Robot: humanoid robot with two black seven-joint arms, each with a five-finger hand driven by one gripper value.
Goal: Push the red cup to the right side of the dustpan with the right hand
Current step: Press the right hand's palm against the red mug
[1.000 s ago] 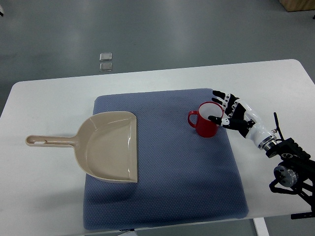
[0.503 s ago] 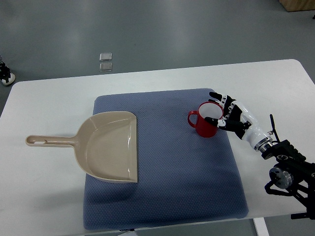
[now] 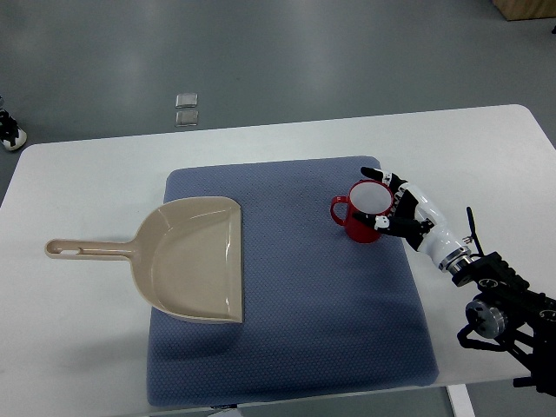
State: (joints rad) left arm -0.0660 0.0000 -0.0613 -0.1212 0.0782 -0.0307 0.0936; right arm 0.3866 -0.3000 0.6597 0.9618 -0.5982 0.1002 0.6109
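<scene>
Right hand (image 3: 395, 207): black-and-white fingers (image 3: 376, 175) spread loosely against the cup's right side, touching, not gripping. No legible writing anywhere.
Cup (image 3: 363, 211): red, glossy, pale inside, upright, handle pointing left; on the blue mat (image 3: 287, 347), toward its upper right.
Dustpan (image 3: 187, 258): beige, handle left, on the mat's left, well apart from the cup.
Worktop (image 3: 78, 347): white.

Even, bright overhead light; soft shadows; focus sharp, corners perhaps softer.
</scene>
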